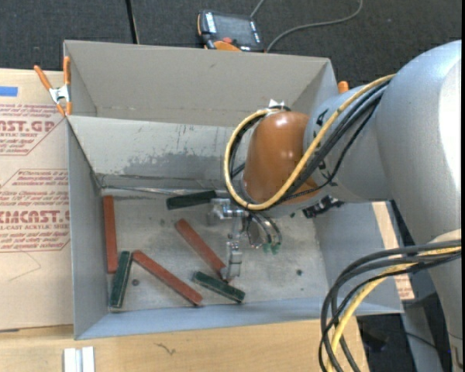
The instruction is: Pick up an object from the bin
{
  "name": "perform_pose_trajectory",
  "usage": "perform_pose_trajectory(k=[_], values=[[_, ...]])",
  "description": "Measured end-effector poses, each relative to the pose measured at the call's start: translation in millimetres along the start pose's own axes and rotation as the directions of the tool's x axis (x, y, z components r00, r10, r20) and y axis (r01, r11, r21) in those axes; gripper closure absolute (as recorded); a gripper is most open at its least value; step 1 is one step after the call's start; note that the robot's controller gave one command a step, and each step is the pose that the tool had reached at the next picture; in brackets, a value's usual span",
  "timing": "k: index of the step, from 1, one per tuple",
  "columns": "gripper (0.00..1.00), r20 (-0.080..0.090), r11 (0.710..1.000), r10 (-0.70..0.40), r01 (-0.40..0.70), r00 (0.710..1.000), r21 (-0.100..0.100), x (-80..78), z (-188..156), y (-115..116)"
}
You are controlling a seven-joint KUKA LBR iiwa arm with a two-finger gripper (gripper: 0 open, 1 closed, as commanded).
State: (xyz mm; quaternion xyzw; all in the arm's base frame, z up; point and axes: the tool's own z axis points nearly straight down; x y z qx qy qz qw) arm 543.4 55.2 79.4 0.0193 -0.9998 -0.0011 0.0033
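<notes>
The gripper hangs low in the bin, just over the near dark green stick, with a red stick to its left. Whether it is open or closed cannot be told.

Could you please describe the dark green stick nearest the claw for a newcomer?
Look at the grey bin's front wall. Just behind it, by the claw, lies a short dark green stick. Its neighbours are red sticks; the other green sticks lie far left and rear.
</notes>
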Motion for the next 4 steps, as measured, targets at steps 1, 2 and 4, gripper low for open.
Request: perform_pose_trajectory(k=[1,2,4], values=[[0.00,0.009,0.997,0.072,-0.072,0.997,-0.003,-23.1,10.2,68.7],[0.00,0.006,0.987,0.161,-0.161,0.987,0.002,-2.2,10.0,21.1],[1.00,0.015,0.988,0.154,-0.154,0.988,-0.002,7.9,-126.8,20.3]])
